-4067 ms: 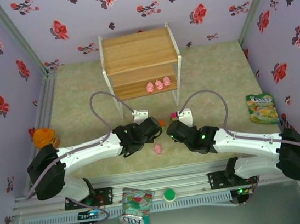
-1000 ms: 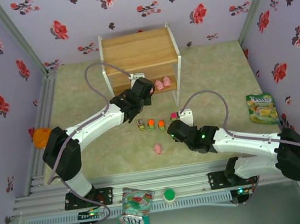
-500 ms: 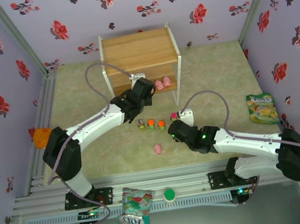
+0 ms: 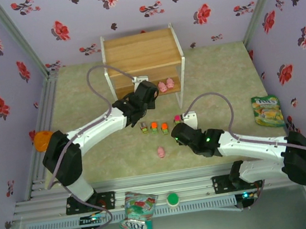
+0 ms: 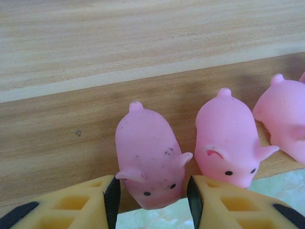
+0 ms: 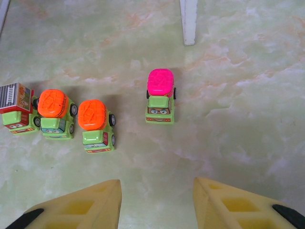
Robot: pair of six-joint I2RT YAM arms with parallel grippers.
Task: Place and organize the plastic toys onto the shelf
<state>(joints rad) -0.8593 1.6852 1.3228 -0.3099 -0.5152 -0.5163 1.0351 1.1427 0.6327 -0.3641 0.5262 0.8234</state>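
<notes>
Top external: snack bag (image 4: 267, 111), orange-topped item (image 4: 42, 140) by walls, apart from shelf (image 4: 142, 51).

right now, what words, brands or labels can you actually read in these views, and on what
Snack bag by the near rail: a large white brand word that seems to start "Fo"; the rest is too blurred to read.
Green snack bag at the right: a word across its top, too small to read.
Toy cars: printed faces and stripes, no legible letters.
Pigs: no text.
</notes>
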